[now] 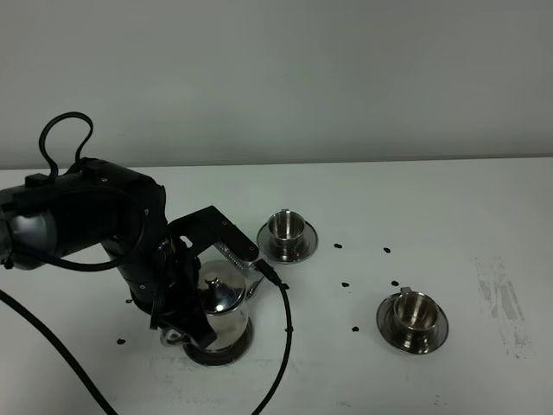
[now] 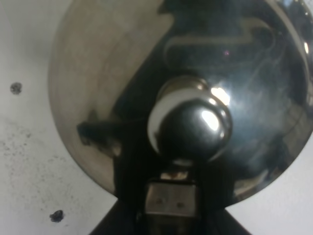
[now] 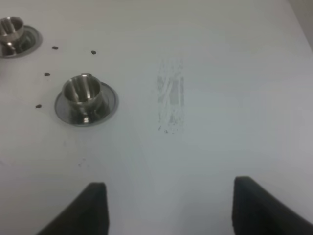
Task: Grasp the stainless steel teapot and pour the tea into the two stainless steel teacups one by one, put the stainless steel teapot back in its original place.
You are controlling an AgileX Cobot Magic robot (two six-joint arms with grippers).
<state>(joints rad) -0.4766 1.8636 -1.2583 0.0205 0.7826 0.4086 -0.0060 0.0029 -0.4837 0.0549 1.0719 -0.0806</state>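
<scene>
Squat mirror-polished steel teapot (image 1: 223,298): upright on round shiny steel saucer (image 1: 229,356), front-left of white table (image 1: 449,216) | left gripper (image 2: 170,209): closed on the teapot's handle | right gripper (image 3: 168,205): jaws wide apart, empty | small steel teacup (image 1: 285,226) and second steel teacup (image 1: 413,309): each on its own saucer, right of teapot, well apart.

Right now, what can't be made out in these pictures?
- Teapot handle: behind the left arm in the exterior view.
- Saucer beneath it: mostly covered by the pot.
- Right gripper: only fingertips, cut by the right wrist view's edge.
</scene>
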